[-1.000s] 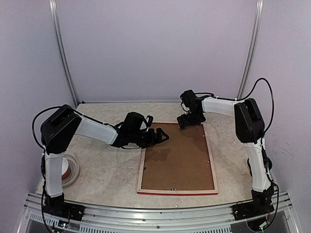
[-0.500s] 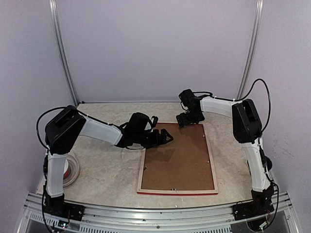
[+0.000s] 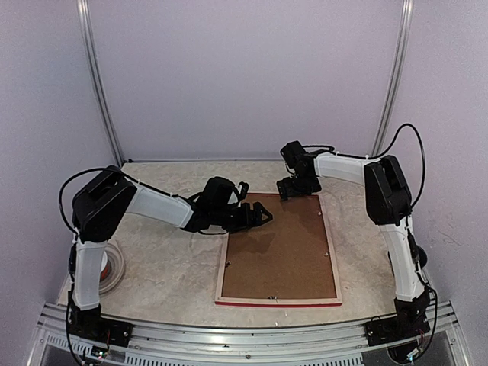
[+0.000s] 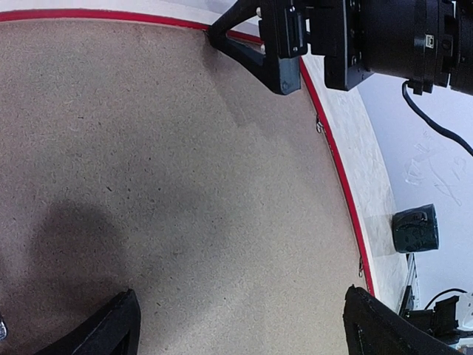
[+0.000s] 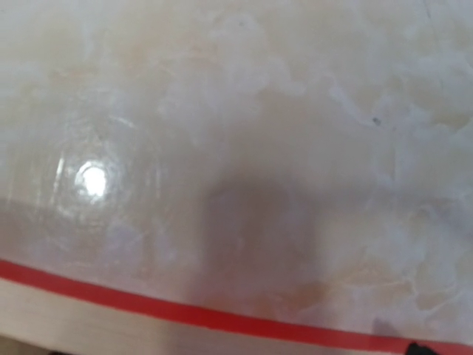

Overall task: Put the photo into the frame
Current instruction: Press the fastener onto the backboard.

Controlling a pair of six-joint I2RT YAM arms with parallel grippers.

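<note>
Right, here is what you have in front of you.

1. The frame (image 3: 278,302) lies flat and face down on the marbled table (image 3: 168,267). Its red front shows only as thin strips along the near, far and right-hand edges, with pale wood round the rear.
2. Inside the frame sits the brown backing board (image 3: 278,252), filling it from side to side. Small metal clips (image 4: 319,126) stand along the board's right-hand edge.
3. Your left gripper (image 3: 260,219) hangs over the frame's far left corner, above the board. Its jaws are spread wide. In the left wrist view both fingers (image 4: 111,329) stand apart with only bare board between them, so it holds nothing.
4. Your right gripper (image 3: 288,191) is at the frame's far edge, to the right of the left gripper. Seen from the left wrist, one of its black fingers (image 4: 255,55) comes down at the red rim where the board ends — you cannot tell whether it touches. These jaws are spread wide too, with nothing seen in their grip.
5. The right wrist view is blurred. It shows marbled surface just beyond the frame, with the frame's red strip and pale wood running across the bottom.
6. A white and red bowl on plates lies well to the left of the frame, and a small dark round object (image 4: 414,229) stands off the frame's right side.
</note>
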